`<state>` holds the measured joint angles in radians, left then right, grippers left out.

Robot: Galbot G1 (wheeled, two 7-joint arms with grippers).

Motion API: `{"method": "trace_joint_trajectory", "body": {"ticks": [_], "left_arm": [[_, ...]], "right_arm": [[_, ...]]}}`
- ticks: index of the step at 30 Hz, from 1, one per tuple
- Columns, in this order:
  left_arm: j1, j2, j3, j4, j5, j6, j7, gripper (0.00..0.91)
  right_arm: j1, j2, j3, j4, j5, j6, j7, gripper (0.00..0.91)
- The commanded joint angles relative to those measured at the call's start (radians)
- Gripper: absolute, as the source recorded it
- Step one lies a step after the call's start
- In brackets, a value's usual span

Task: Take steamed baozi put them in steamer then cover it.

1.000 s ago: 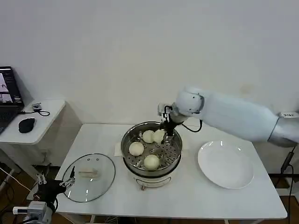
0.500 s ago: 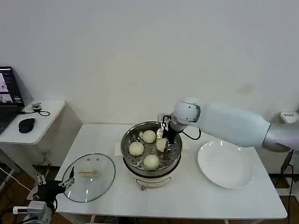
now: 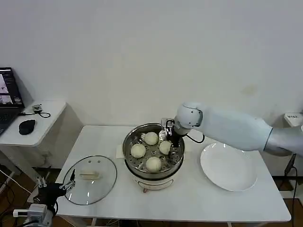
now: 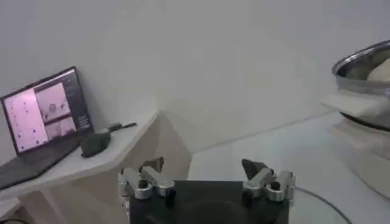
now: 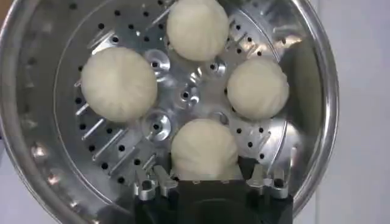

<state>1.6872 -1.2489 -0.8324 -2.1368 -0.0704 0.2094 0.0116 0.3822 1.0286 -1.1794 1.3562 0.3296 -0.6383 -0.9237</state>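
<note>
The steamer (image 3: 176,163) stands mid-table with several baozi on its perforated tray (image 5: 183,97). My right gripper (image 3: 167,138) reaches down inside the pot at its far right side. It is open, with one finger on each side of a baozi (image 5: 204,149) that rests on the tray. Other baozi (image 5: 119,82) (image 5: 198,27) (image 5: 257,86) lie spread around the tray. The glass cover (image 3: 102,187) lies flat at the table's front left with its pale handle (image 3: 89,175) up. My left gripper (image 3: 71,182) hovers open at the cover's left edge, holding nothing.
An empty white plate (image 3: 228,167) lies right of the steamer. A side table on the far left carries a laptop (image 4: 46,112) and a mouse (image 3: 27,126). The steamer's rim (image 4: 365,61) shows at the edge of the left wrist view.
My right gripper came down into the steamer with the baozi, which now rests on the tray, and the fingers have let go of it. The left arm has stayed still.
</note>
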Motion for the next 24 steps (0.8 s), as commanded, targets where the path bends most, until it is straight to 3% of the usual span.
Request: {"method": "trace_joint_trajectory", "body": {"ticks": [1, 14, 16, 18, 19, 22, 24], "left_arm": [[0.002, 0.002, -0.001, -0.002, 0.0, 0.0, 0.001, 0.907], [0.001, 0.004, 0.005, -0.006, 0.002, 0.001, 0.002, 0.907], [0.001, 0.005, 0.006, -0.006, 0.001, 0.001, 0.002, 0.907], [0.0, 0.005, 0.006, -0.005, 0.001, 0.0, 0.002, 0.907], [-0.001, 0.005, 0.006, -0.004, 0.0, 0.0, 0.001, 0.907], [-0.004, 0.007, 0.008, 0.002, -0.002, 0.0, -0.001, 0.907], [-0.007, 0.008, 0.012, 0.007, -0.001, -0.005, 0.0, 0.907]], "right_arm": [[-0.004, -0.005, 0.013, 0.004, -0.03, 0.014, -0.005, 0.907], [0.041, -0.097, 0.101, 0.122, 0.021, 0.0, 0.035, 0.907], [0.026, -0.131, 0.15, 0.167, 0.035, -0.001, 0.108, 0.907], [-0.012, -0.171, 0.207, 0.227, 0.047, -0.009, 0.238, 0.907], [-0.021, -0.179, 0.227, 0.245, 0.048, -0.008, 0.267, 0.907], [-0.187, -0.284, 0.365, 0.36, 0.1, 0.013, 0.507, 0.907], [-0.328, -0.341, 0.474, 0.415, 0.081, 0.071, 0.614, 0.907]]}}
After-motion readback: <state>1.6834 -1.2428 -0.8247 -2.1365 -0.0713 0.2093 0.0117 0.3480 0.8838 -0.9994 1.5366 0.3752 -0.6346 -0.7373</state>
